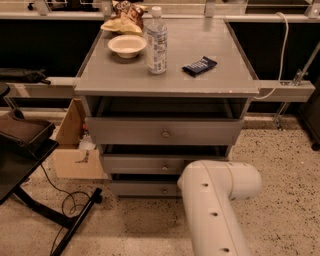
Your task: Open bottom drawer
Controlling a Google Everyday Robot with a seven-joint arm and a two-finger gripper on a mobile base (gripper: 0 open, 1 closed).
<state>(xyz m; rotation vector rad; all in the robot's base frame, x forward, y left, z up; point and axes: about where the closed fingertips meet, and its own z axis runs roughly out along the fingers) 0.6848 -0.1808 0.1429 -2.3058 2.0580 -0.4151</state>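
The bottom drawer (142, 189) is the lowest grey front of the cabinet, with a small round metal knob (164, 190) at its centre. It sits pushed in, with only a dark slit above it. My white arm link (215, 200) rises from the bottom edge and covers the drawer's right end. My gripper is hidden behind this link, somewhere in front of the drawer's right part. The mid drawer (145, 164) and the top drawer (162, 131) are above, each with its own knob.
On the cabinet top (220, 80) stand a white bowl (127, 45), a water bottle (156, 35), a dark snack packet (199, 65) and a chip bag (125, 12). A cardboard box (75, 145) and a black stand with a cable (65, 220) lie to the left.
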